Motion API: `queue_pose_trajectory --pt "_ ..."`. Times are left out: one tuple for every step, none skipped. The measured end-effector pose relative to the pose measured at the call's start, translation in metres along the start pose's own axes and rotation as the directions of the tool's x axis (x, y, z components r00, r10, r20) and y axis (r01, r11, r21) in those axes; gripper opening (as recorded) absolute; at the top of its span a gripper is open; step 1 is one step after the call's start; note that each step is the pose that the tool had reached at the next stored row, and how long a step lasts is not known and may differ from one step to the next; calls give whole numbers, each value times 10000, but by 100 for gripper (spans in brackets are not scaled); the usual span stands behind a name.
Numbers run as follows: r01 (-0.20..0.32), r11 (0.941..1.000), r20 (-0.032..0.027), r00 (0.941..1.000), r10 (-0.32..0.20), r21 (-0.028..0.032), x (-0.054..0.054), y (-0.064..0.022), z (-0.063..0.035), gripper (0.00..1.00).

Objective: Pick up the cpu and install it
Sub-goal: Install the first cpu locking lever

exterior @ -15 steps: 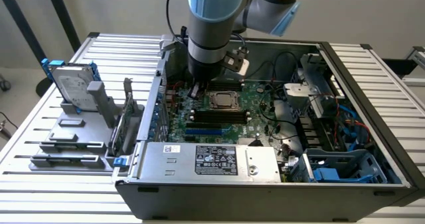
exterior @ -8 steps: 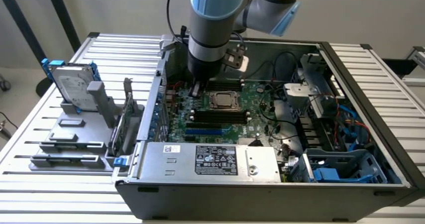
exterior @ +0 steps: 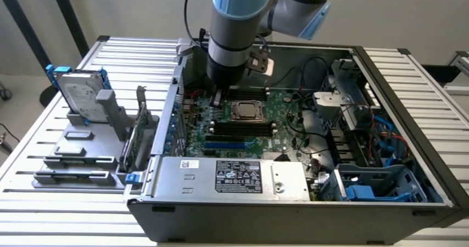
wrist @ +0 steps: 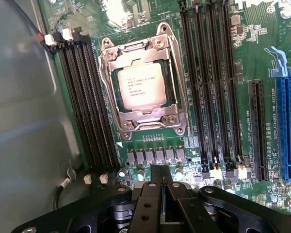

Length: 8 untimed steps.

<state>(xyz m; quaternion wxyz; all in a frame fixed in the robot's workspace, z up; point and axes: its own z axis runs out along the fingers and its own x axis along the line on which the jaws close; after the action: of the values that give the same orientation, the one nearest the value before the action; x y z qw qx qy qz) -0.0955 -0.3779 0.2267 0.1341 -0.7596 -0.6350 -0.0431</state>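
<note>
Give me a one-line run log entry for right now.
gripper: shut, empty | cpu: seated in socket frame on motherboard | gripper apart from cpu, above board

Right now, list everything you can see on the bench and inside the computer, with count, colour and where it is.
cpu: one, silver-grey, seated in the socket frame on the green board.
socket frame: one, metal, around the cpu.
memory slots: several, black, both sides of the socket.
expansion slot: one, blue, on the board.
computer case: one, dark grey, open, on the slatted table.
hard drive: one, silver with blue frame, upright on the grey rack at exterior view's left.
arm: one, grey and blue, over the case.
claw: one, black, shut, empty, above the board.
</note>
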Motion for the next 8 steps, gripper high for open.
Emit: queue_pose_trajectory --pt "121 9999 19 9999 -121 24 2 -1 -2 11" --pt "242 9997 38 9997 -242 48 4 -2 -6 11" --pt "377 9993 60 9993 -377 73 5 -3 -10 11" --pt "499 9987 77 9987 -500 92 6 -3 -14 11" --pt "618 9980 94 9980 -619 104 7 -3 -15 11" --pt "731 9973 109 9973 -732 112 7 -3 -15 11" --pt "835 9964 135 9964 -837 113 8 -3 -16 11" --pt "925 9957 172 9955 -927 106 9 -3 -17 11"
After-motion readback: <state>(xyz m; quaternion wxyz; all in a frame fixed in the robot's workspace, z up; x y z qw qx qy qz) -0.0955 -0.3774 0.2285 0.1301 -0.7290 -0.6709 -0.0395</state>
